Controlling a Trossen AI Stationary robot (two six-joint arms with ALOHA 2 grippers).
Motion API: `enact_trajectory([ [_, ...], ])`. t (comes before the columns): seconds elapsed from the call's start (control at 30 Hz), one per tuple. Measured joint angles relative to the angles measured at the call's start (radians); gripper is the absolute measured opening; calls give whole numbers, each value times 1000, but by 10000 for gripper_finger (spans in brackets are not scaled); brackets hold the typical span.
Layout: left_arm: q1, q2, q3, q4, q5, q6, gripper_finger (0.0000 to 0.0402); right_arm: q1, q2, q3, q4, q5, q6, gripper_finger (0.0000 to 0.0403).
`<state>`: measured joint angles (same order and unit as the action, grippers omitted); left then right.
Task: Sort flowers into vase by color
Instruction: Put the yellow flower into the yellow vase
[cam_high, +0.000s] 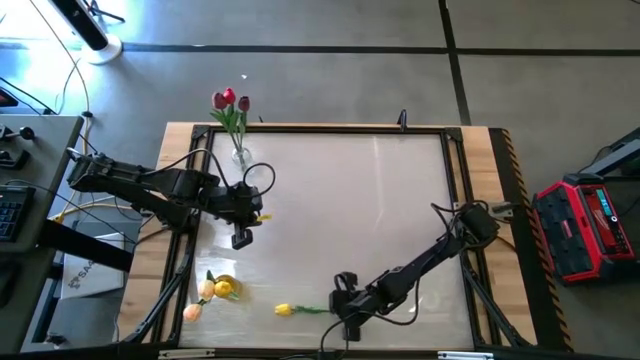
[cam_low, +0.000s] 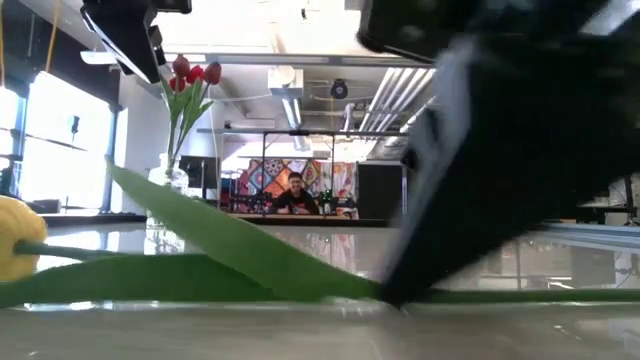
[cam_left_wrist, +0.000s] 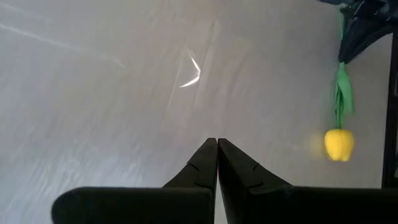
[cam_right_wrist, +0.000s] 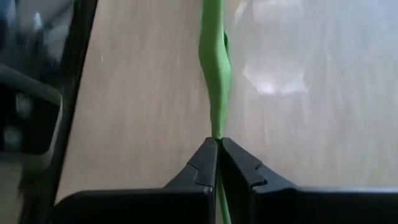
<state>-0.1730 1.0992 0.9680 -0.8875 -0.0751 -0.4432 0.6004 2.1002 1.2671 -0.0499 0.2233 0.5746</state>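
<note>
Right hand (cam_high: 349, 322): low at the counter's near edge, fingers (cam_right_wrist: 205, 163) pinched together on the green stem of the yellow tulip (cam_high: 284, 310). The stem runs out from between the fingertips, so the grip sits on the stalk, well away from the head.

Handling note: the stalk is thin and probably springy. A straight, slow lift should keep it from slipping or swinging. For insertion the stem's free end has to point down, so the wrist likely needs turning before the vase is reached.

Yellow tulip: lies flat on the counter (cam_high: 340, 200), head pointing toward the left side, one long leaf spread beside the stem. Head small, closed, bright yellow.

Left hand (cam_high: 241, 238): hangs over the counter's left half, fingers shut together, holding nothing.

Yellow and cream tulips (cam_high: 215, 289): a small cluster at the near left corner, just beside the frame.

Glass vase (cam_high: 240, 155): stands at the far left edge with red and maroon tulips (cam_high: 229, 100) upright in it.

Room beyond: a person sits far behind the counter.
</note>
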Motion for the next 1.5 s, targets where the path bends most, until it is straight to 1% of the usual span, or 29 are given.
enact_trajectory([
  [0.07, 0, 0, 0, -20, 3, 0, 0, -5, 0, -1, 61, 44, 52, 2],
  [0.13, 0, 0, 0, -43, 3, 0, 0, -7, -15, -1, 81, 132, 106, 2],
  [0.27, 0, -7, 0, -42, 4, -41, 0, -5, -41, 0, 85, 344, 209, 1],
  [0.37, 0, -33, 0, 1, 0, -52, 0, -4, -64, 0, 108, 521, 258, 1],
  [0.43, 0, -60, 0, 30, -29, -60, 1, -5, -82, 1, 136, 641, 261, 1],
  [0.5, 0, -97, 0, 59, -78, -78, 6, -5, -92, 1, 162, 749, 263, 1],
  [0.57, 1, -140, 0, 96, -116, -80, 18, -5, -104, 1, 191, 857, 259, 1],
  [0.67, 6, -202, 0, 154, -139, -80, 47, -5, -130, 2, 227, 1003, 255, 0],
  [0.73, 12, -234, 1, 193, -146, -86, 71, -10, -140, 2, 258, 1071, 231, 0],
  [0.77, 14, -246, 1, 213, -148, -88, 82, -14, -142, 2, 276, 1088, 203, 0],
  [0.87, 17, -262, 1, 287, -155, -86, 114, -34, -148, 2, 394, 1082, 71, 0],
  [0.93, 17, -260, 1, 329, -149, -78, 130, -53, -149, 2, 516, 1045, -44, 0],
  [1.07, 17, -241, 1, 380, -119, -46, 148, -97, -149, 2, 834, 937, -353, 0],
  [1.13, 16, -229, 1, 389, -99, -29, 150, -120, -150, 3, 1011, 861, -506, 0],
  [1.2, 16, -222, 1, 394, -83, -11, 151, -141, -150, 3, 1164, 773, -623, 0],
  [1.3, 16, -212, 1, 437, -39, 47, 150, -171, -150, 4, 1299, 638, -687, 0],
  [1.4, 11, -207, 1, 522, 21, 109, 148, -206, -150, 4, 1345, 513, -663, 0],
  [1.5, 1, -194, 1, 596, 39, 132, 148, -247, -150, 4, 1365, 404, -609, 0],
])
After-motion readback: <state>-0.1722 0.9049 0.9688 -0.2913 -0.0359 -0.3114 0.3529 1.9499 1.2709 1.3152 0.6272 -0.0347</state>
